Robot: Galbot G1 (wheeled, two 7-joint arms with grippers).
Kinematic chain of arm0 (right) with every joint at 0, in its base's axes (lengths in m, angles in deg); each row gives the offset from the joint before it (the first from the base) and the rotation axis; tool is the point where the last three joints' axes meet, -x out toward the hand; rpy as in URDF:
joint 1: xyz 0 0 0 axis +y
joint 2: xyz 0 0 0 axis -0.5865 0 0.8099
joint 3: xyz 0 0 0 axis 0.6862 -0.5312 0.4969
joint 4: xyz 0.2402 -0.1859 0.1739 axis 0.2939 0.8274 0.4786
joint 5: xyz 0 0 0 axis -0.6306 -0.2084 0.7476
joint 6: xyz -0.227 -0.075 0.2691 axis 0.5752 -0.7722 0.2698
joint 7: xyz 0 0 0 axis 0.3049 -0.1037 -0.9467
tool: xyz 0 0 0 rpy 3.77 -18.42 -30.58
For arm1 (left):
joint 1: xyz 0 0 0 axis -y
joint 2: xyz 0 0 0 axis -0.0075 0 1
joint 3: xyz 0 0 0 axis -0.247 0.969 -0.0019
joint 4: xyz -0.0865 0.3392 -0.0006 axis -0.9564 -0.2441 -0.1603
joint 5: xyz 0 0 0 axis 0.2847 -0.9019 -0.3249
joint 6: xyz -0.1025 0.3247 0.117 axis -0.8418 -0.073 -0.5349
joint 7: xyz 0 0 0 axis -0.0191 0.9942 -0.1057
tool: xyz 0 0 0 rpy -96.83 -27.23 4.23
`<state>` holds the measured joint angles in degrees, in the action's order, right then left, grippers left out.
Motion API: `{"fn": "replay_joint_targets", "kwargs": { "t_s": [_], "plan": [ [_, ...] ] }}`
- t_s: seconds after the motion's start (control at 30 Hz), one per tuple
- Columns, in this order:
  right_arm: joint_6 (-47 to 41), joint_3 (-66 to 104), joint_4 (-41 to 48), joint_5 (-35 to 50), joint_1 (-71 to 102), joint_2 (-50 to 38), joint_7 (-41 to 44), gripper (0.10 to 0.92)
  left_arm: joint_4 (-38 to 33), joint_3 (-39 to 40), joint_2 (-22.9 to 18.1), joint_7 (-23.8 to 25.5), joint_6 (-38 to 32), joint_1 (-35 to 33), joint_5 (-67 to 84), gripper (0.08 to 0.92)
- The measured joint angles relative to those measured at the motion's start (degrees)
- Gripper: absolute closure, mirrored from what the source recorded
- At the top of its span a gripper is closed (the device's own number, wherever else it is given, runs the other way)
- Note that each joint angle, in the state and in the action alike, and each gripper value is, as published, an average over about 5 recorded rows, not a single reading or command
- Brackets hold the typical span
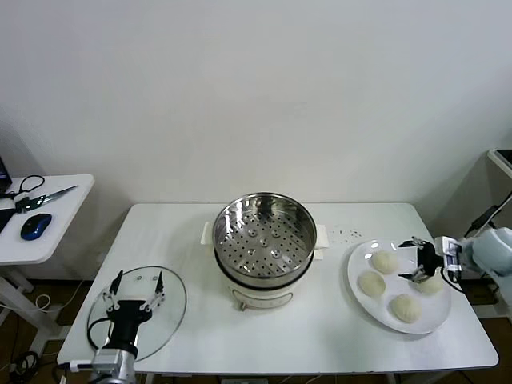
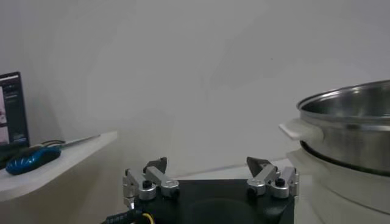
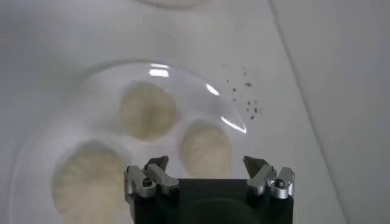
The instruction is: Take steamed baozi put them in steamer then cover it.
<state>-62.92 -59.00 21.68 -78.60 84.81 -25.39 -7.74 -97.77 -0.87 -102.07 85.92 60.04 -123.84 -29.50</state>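
head view: nothing loaded yet, first pick in preparation

head view, centre of frame: we see the steamer [image 1: 264,234] standing open on the white table [image 1: 336,320], its perforated steel basket bare, no bun inside. the four steamed baozi [image 1: 386,262] all lie on the white plate [image 1: 362,302] at the right of the frame, well apart from the steamer. the cover [image 1: 172,308] lies flat on the table at lower left, not on the steamer.

right gripper [image 1: 418,260] hangs over the plate among the buns, just above the one at the plate's right edge; in the right wrist view its jaws are spread wide and hold nothing, with three buns visible beneath and one bun [image 3: 206,148] lying between the fingertips' line of approach. left gripper [image 1: 138,290] sits over the cover at lower left, jaws likewise spread and empty; left wrist view shows the steamer's rim [image 2: 350,109] off to the side.

our judgement: zero of four buns transferred; all four placements and the covering are left. the step in hand looks like the first grasp.

writing: we find no brand, label or legible text on pot, cover or plate. dark specks [image 1: 346,234] on the table near the plate are not print.
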Motion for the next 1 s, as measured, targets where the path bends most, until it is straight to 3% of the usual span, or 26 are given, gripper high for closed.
{"fn": "replay_joint_targets", "kwargs": {
  "t_s": [0.4,1.0],
  "plan": [
    [0.4,-19.1,10.1,-2.0,-14.4,6.3,3.6,0.203,0.9,-0.5,0.7,-0.5,1.1,0.7,0.4,0.177],
    [0.8,-25.8,17.7,-3.4,-17.9,13.8,4.2,0.203,1.2,-0.9,1.0,-0.8,1.4,0.6,0.2,0.177]
  ]
}}
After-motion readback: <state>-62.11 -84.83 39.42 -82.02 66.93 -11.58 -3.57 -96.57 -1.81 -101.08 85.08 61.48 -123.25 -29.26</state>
